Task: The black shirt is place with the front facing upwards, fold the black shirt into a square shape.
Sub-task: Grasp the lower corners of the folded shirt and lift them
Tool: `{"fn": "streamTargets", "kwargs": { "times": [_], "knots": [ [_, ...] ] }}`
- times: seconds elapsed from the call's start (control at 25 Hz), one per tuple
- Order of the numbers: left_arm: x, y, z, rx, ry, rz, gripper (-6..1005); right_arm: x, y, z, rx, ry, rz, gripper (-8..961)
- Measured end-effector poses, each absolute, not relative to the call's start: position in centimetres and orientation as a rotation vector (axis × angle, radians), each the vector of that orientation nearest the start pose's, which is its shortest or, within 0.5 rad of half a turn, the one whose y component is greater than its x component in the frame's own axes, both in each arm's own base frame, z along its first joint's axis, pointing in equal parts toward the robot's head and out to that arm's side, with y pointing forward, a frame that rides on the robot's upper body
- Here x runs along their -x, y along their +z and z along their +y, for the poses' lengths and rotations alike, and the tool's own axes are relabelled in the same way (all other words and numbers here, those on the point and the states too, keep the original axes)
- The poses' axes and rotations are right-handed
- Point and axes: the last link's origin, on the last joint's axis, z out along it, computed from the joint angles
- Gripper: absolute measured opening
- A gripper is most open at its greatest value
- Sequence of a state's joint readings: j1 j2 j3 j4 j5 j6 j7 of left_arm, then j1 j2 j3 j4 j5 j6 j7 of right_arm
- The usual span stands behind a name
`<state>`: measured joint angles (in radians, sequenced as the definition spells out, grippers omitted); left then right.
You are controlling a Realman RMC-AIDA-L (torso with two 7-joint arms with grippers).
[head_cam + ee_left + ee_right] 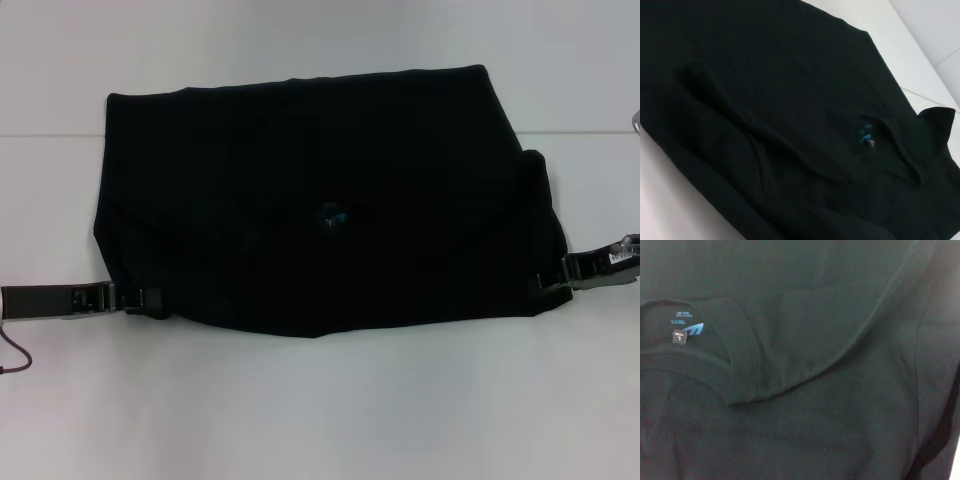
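White tabletop (320, 410) filled the head view, with a faint seam across the upper part of the frame; on it lay the black shirt (300, 190), spread wide through the centre of the frame and already doubled over itself, its blue neck label (330, 215) showing near the middle. We saw the left gripper (150, 298) at the lower left of the frame, against the shirt's near corner, and the right gripper (545, 282) at the right edge, touching the bunched corner there; we judged that each was at a corner so that the cloth could be carried across as one straight edge. Whether either was clenched on fabric or released we could not tell. Both wrist views showed dark cloth, with overlapping layers and the collar; the fold looked partly done, not yet a square.
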<state>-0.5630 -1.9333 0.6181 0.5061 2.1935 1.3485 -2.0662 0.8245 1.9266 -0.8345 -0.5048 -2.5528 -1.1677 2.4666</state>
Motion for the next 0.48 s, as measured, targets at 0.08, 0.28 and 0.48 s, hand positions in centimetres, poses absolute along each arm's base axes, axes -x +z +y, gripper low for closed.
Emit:
{"fn": "streamTargets", "kwargs": {
  "times": [0.08, 0.28, 0.48],
  "knots": [
    [32.86, 3.35, 34.85, 2.258, -0.483, -1.628, 38, -28.38, 2.13, 41.49, 2.203, -0.092, 1.572, 464],
    [32.86, 3.36, 34.84, 2.258, -0.483, -1.628, 37, -28.43, 2.25, 41.45, 2.202, -0.093, 1.572, 295],
    [32.72, 3.45, 34.96, 2.253, -0.487, -1.645, 38, -28.47, 2.56, 41.45, 2.203, -0.096, 1.574, 146]
  ]
}}
